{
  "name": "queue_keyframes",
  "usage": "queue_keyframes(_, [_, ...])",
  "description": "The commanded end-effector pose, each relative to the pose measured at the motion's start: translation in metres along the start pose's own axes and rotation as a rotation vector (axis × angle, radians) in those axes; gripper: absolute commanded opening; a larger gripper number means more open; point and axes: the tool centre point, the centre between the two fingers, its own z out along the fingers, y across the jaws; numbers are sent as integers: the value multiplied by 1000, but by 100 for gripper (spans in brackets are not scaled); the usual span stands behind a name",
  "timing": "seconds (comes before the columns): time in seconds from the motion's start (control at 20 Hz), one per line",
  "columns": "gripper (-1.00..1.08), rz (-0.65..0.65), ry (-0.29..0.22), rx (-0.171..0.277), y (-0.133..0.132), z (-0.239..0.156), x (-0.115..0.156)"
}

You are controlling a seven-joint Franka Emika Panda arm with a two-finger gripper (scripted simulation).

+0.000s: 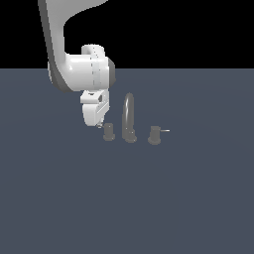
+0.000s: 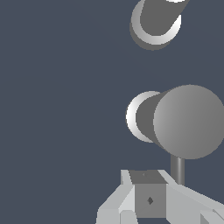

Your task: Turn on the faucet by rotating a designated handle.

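The arm point(image 1: 74, 54) has its gripper point(image 1: 97, 122) low, just beside the faucet point(image 1: 129, 119), whose tall spout point(image 1: 128, 116) stands beyond the handle point(image 1: 108, 132); I cannot tell if the jaws are apart. The step looks like lining up on the knob's thin lever point(image 2: 178, 170), which lies right by the fingertips; next, a sideways push should swing it round

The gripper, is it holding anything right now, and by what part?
Nothing is visibly held. The gripper hangs beside the handle; whether its fingers touch the thin lever cannot be told.
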Motion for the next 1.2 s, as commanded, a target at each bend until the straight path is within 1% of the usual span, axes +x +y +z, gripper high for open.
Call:
queue_keyframes(0.0, [-100, 0, 0, 0, 8, 0, -5])
queue_keyframes(0.1, [-100, 0, 0, 0, 11, 0, -6])
queue_keyframes(0.15, [-100, 7, -1, 9, 3, 0, -1])
queue_keyframes(0.9, [-100, 1, 0, 1, 48, 0, 3])
queue_keyframes(0.95, [-100, 1, 0, 1, 48, 0, 3])
queue_keyframes(1.0, [-100, -3, -9, 12, 41, 0, -3])
queue_keyframes(1.15, [-100, -3, -7, 9, 47, 0, 6])
